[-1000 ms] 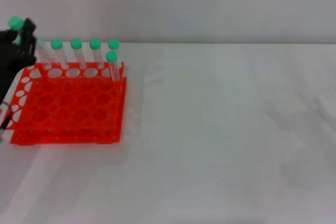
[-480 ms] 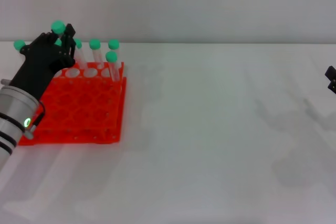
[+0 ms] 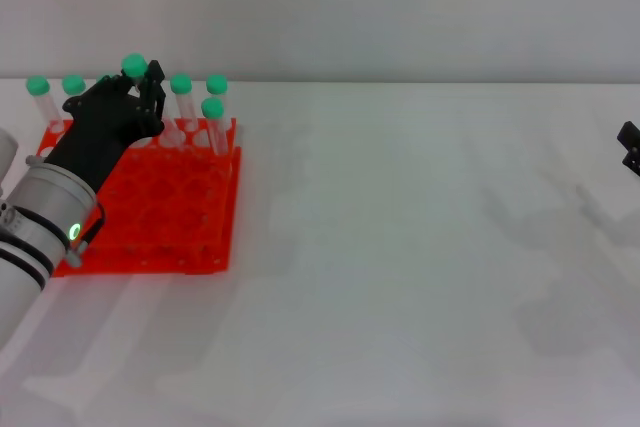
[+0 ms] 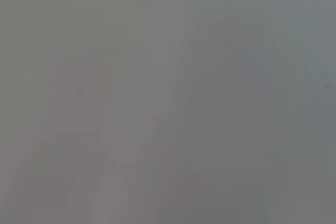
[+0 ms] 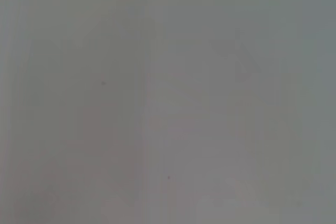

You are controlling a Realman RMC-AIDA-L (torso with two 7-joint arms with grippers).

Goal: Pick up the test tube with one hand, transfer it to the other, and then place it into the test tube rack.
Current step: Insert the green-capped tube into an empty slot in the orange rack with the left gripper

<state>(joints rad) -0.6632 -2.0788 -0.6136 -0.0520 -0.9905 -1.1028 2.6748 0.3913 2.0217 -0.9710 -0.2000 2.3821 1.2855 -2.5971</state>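
1. Two arms are at the white table (image 3: 420, 277), and the orange-red test tube rack (image 3: 150, 209) near the table's left end is the thing I place everything by.
2. Over the rack's far rows hangs the left gripper (image 3: 140, 97), black and claw-fingered, on a white-and-silver arm that comes up across the rack's near-left corner with a small green light glowing on its wrist.
3. Its jaws are clamped on the test tube (image 3: 134, 68); the green cap sticks up above the fingers, higher than every cap standing in the rack, while the clear body is mostly hidden behind the black hand.
4. Other green-capped tubes (image 3: 212, 109) stand upright in the rack's far rows: two at the far-left corner, three toward the far-right corner, one of those a row nearer than its neighbours.
5. Well apart from the rack, at the table's opposite end, only a black sliver of the right gripper (image 3: 630, 147) shows; I cannot tell whether its jaws are apart or together.
6. Both wrist views show only a flat grey blur, nothing I can make out.
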